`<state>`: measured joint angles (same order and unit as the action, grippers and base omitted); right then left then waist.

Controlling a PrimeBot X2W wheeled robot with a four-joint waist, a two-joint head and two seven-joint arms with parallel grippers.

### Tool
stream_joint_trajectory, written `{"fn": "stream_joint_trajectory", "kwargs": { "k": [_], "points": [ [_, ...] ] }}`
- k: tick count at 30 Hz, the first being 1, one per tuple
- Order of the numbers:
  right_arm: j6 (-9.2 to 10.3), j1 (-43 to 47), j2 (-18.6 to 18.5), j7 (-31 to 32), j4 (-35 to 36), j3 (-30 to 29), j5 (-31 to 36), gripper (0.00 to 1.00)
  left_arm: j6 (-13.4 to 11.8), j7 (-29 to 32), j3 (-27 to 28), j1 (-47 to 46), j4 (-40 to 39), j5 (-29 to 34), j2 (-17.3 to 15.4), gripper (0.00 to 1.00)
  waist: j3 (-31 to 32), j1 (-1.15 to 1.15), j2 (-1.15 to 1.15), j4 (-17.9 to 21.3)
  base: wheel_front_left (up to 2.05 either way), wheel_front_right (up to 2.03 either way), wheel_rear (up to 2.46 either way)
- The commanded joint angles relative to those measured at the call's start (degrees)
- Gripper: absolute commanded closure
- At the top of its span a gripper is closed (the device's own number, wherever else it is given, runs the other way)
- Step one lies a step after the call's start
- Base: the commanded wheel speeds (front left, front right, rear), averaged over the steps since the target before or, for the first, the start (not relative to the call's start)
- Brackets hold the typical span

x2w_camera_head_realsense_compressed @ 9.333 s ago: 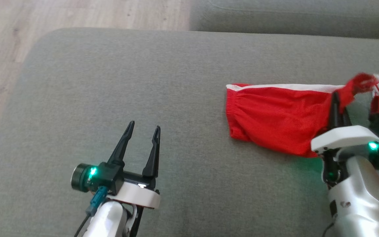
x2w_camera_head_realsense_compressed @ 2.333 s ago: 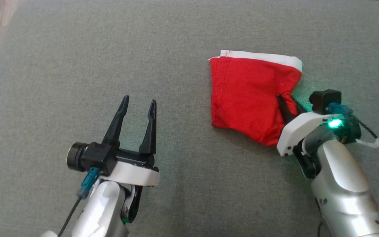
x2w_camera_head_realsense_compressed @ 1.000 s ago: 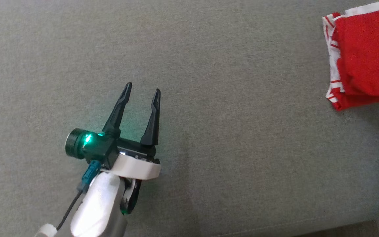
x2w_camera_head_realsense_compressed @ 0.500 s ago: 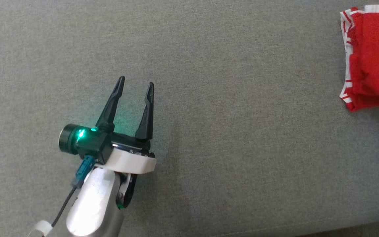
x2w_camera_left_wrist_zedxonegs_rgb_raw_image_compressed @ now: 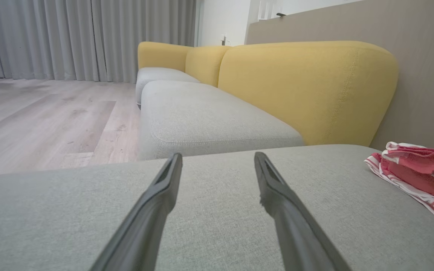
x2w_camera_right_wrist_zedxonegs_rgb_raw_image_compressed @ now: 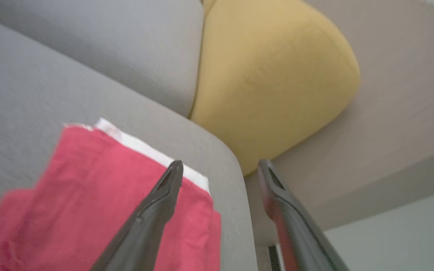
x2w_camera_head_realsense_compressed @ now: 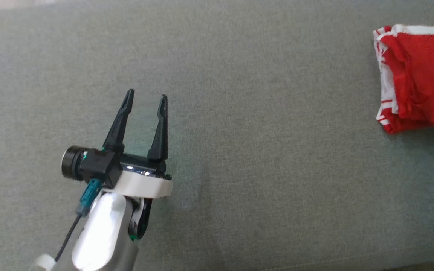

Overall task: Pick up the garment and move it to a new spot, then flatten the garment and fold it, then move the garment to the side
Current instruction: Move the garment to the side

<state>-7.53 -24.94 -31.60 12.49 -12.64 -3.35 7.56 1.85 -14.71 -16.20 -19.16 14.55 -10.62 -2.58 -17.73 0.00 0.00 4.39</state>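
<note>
**A:** Wait, so the folded red garment isn't mid-cushion anymore? A couple of seconds back we had our right gripper pinched on its corner there.

**B:** Yep. Our head view swung too, but the garment really has moved. It now lies at the right end of the grey seat cushion, close to the far right corner, by the yellow backrest. Our right gripper hangs just above it, fingers spread wide with nothing between them. So we've let go.

**A:** And our left gripper?

**B:** Same as before: wide, empty, over bare cushion, well apart from the garment.

**A:** What's the striped edge underneath?

**B:** Maybe another piece it landed on, we can't tell for sure. Either way, we reckon the move-to-the-side step is done, and all that's left is backing the arm away.
</note>
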Motion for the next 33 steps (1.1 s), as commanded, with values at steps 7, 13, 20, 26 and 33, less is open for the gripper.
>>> {"fn": "stream_joint_trajectory", "kwargs": {
  "k": [7, 13, 20, 26, 33],
  "points": [
    [0.04, 2.0, 10.6, -5.6, 9.6, -0.5, -4.4, 0.0, -1.2, -0.3, 3.2, 2.5, -3.4, 1.5, -0.3, 0.0, 7.2, 0.0, 0.0, -1.5, 0.0, 0.0, 0.0],
    [0.04, 6.3, 21.7, -11.4, 12.9, -1.0, -7.7, 0.0, -1.1, -0.3, 3.8, 5.4, -4.3, 1.0, -0.3, 0.0, 11.1, 0.0, 0.0, -2.9, 0.0, 0.0, 0.0],
    [0.04, 13.1, 28.2, -18.5, 9.7, -2.1, -10.7, 0.0, -0.5, -0.3, 4.1, 8.3, -3.8, 1.4, -0.3, 0.0, 13.6, 0.0, 0.0, -4.1, 0.0, 0.0, 0.0],
    [0.04, 20.0, 28.7, -25.6, 1.6, -0.7, -17.2, 0.0, -1.0, -0.3, 4.5, 11.5, -3.2, 1.0, -0.3, 0.0, 15.2, 0.0, 0.0, -4.9, 0.0, 0.0, 0.0],
    [0.04, 22.4, 28.7, -27.4, -1.8, 1.1, -18.9, 0.0, -1.7, -0.3, 4.5, 13.7, -2.6, 0.8, -0.3, 0.0, 15.9, 0.0, 0.0, -5.1, 0.0, 0.0, 0.0]
  ]
}}
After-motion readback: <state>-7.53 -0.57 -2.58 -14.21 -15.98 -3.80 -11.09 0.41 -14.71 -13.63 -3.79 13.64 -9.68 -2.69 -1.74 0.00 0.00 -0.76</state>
